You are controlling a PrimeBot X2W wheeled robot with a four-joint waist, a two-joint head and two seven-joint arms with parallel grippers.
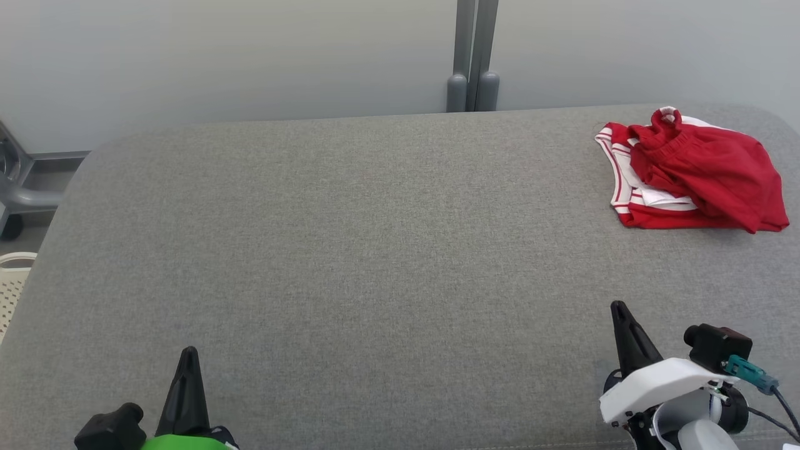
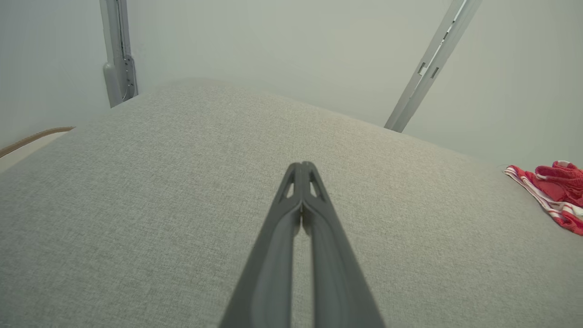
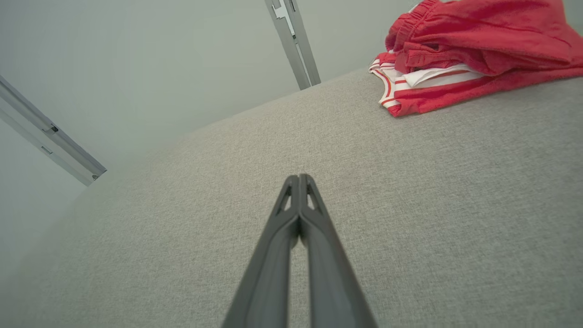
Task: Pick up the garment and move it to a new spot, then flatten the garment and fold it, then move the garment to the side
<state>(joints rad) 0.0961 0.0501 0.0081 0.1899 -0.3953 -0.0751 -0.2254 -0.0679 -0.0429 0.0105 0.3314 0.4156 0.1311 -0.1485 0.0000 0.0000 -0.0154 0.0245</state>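
A bunched red fabric garment with white striped trim (image 1: 700, 172) lies at the far right corner of the grey fabric-covered worktop (image 1: 350, 250). The left end effector (image 1: 189, 355) and the right end effector (image 1: 619, 309), both pressed together and empty, sit over its near edge.

dark tapered fingers (image 1: 630, 340); white right wrist shell (image 1: 662, 378), teal plug (image 1: 750, 372), seemingly green left casing (image 1: 181, 442).

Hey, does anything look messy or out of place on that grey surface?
The red garment with white striped trim lies in a rumpled, uneven bundle at the far right of the grey fabric surface, its layers askew rather than squarely stacked. Nothing looks spilled or damaged.
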